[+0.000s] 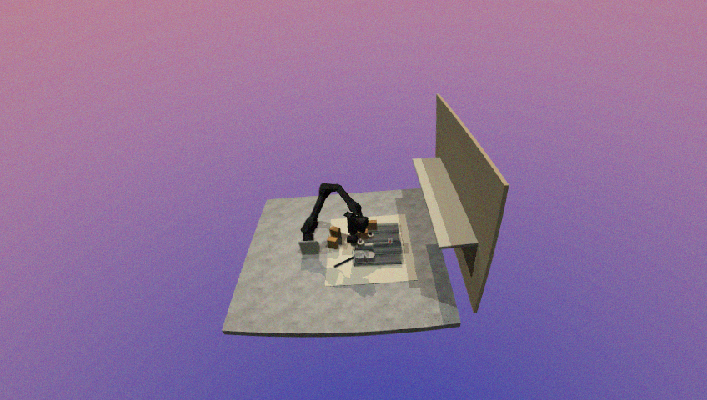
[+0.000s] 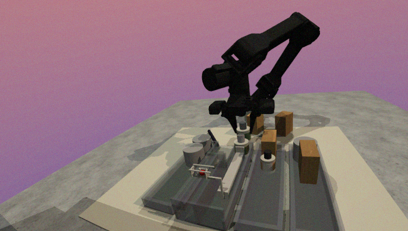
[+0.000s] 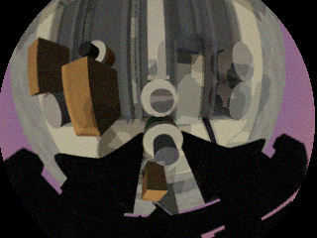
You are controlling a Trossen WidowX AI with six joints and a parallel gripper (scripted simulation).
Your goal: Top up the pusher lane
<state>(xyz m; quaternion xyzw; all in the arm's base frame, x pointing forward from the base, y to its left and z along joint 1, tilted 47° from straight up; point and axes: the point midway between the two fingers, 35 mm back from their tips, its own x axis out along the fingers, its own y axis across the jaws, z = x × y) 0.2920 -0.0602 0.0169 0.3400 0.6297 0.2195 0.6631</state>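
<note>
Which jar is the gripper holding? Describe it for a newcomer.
Find the black arm above the grey lanes. Its gripper is shut on a pale, grey-capped jar. The matching jar stands just beyond it, inside the lane.

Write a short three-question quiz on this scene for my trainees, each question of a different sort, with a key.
1. True or false: the gripper is shut on a jar.
2. Multiple choice: the lid of the jar in the next lane is A red, B black, C white.
3. Fill in: beside that lane, a brown ___ stands in the outer lane.

Key: 1 true; 2 B; 3 box.
</note>
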